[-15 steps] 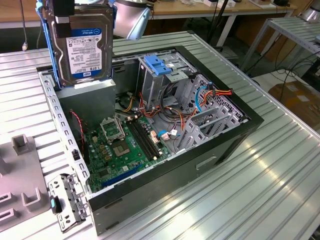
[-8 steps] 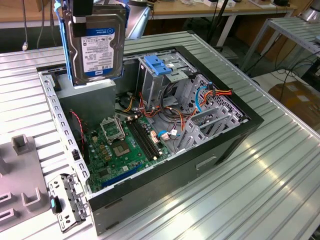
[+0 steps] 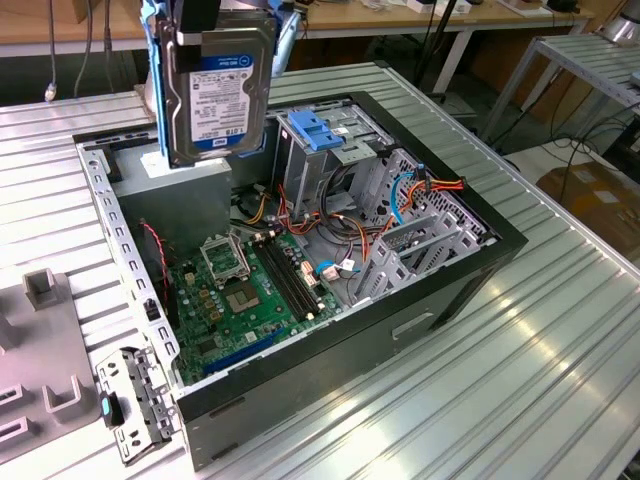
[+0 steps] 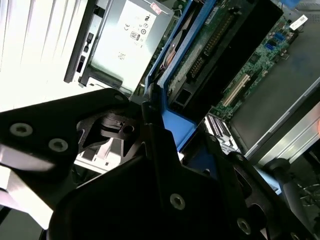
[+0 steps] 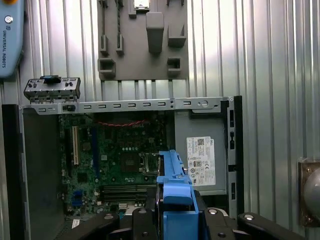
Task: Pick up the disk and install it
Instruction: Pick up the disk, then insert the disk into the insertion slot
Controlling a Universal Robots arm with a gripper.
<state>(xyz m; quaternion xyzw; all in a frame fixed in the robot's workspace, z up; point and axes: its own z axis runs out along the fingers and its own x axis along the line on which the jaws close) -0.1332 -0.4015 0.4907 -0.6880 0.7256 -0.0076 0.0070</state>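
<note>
Nearest in the exterior view, a small perforated metal bracket with a teal clip (image 3: 135, 405) lies on the ribbed silver aluminium table (image 3: 520, 380), just beside a grey plastic fixture plate (image 3: 40, 390). Behind them sits the open black computer case (image 3: 420, 310), its green motherboard (image 3: 245, 290) exposed. Farther back inside stand a big grey power-supply box (image 3: 190, 200) and a metal drive cage (image 3: 300, 175) topped by a blue plastic bracket (image 3: 315, 130). Above the power-supply box hangs the flat silver-metal disk (image 3: 220, 90), upright, its white-and-blue label facing the camera, apart from the drive cage. In the first wrist view the black gripper (image 5: 175, 220) is clamped on the disk's blue side rail.
</note>
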